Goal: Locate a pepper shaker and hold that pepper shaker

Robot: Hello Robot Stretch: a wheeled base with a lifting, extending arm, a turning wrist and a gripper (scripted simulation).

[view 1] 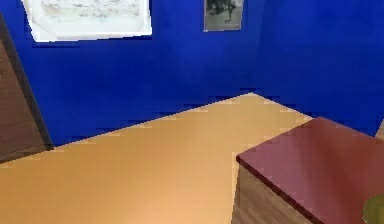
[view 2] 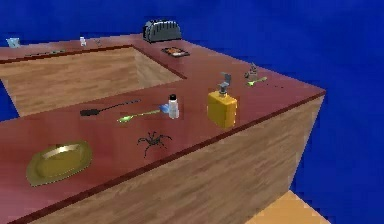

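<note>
Deep blue walls (view 1: 150,80) are seen behind a tan floor (view 1: 130,165), and a brown wooden door (view 1: 15,100) is cut by the forward view's left edge. In the arm side view a long bench (view 2: 100,135) with a red-brown top and wood-grain sides is bent round a corner. A white poster (view 1: 90,15) and a small framed picture (view 1: 223,13) are hung on the wall. On the bench a dark toaster (view 2: 161,30) is set at the far end, a gold plate (view 2: 58,162) near the front edge, and a yellow soap dispenser toward the right. A small white container with a dark top (view 2: 173,105), possibly the pepper shaker, is stood upright near the yellow soap dispenser's left, by a lime green spoon (view 2: 135,118), with a dark spider-like thing (view 2: 153,140) nearer the front edge. How the fingers stand cannot be told.
</note>
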